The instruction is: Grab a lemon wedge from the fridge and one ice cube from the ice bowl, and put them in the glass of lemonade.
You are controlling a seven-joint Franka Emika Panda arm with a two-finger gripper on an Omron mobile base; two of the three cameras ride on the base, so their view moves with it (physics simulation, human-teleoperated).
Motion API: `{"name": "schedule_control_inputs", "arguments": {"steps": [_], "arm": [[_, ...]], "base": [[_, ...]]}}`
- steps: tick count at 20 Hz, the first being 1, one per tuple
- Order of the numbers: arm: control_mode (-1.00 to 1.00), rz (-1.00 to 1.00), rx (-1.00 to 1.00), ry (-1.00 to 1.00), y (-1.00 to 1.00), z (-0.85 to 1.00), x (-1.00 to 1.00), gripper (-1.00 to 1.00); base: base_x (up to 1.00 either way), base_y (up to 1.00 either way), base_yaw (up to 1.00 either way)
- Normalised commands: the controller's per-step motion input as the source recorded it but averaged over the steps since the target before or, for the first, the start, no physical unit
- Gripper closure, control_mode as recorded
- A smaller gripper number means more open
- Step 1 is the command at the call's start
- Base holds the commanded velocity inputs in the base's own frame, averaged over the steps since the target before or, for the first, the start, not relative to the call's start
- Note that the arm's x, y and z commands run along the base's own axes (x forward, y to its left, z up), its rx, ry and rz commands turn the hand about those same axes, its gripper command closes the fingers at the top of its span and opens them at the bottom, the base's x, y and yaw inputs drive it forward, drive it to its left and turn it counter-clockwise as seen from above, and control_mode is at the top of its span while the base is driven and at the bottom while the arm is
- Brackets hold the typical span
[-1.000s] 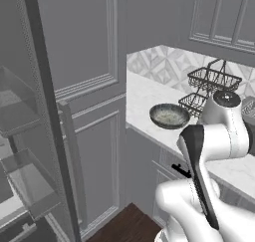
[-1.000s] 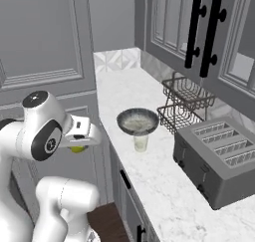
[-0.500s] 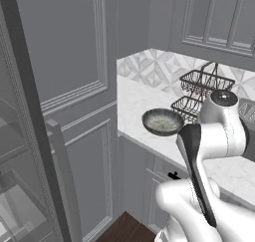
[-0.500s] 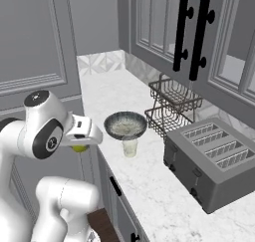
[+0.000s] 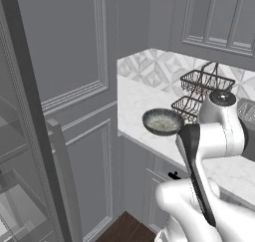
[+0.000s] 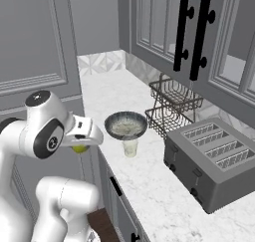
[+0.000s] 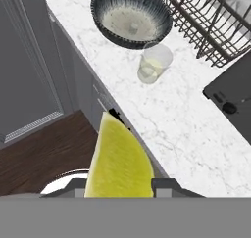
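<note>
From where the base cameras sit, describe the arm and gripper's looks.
The arm is glossy white with rounded, bulbous links and dark grey round joint caps; a dark strip runs down one link in the left base view. The gripper is a pale boxy hand. No cables visible.

Lemon wedge (image 7: pixel 119 161) in hand (image 7: pixel 119 185); glass (image 7: pixel 153 62) beside ice bowl (image 7: pixel 131 17).

no readable text, labels, brands, numbers or signs on any surface or appliance

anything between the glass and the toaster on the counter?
No. Bare marble between the glass and the toaster in the right base view; the wire baskets sit behind that stretch, by the wall.
</note>
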Motion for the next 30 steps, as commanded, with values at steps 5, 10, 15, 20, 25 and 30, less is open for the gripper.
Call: {"name": "schedule_control_inputs", "arguments": {"steps": [5,10,15,20,25,30], "arm": [[-1.0,-0.27,0.16,0.0,-0.01,-0.07,0.02,1.0],[-1.0,-0.73,0.46,0.0,0.0,0.0,0.0,1.0],[-1.0,-0.77,0.43,0.0,0.08,0.0,0.0,1.0],[-1.0,-0.71,0.36,-0.03,0.28,-0.01,0.25,1.0],[-1.0,-0.63,0.33,-0.14,0.26,-0.14,0.58,1.0],[-1.0,-0.63,0.43,-0.03,0.1,-0.09,0.4,1.0]], "base": [[0.0,0.0,0.0],[0.0,0.0,0.0],[0.0,0.0,0.0],[0.0,0.0,0.0],[0.0,0.0,0.0],[0.0,0.0,0.0]]}}
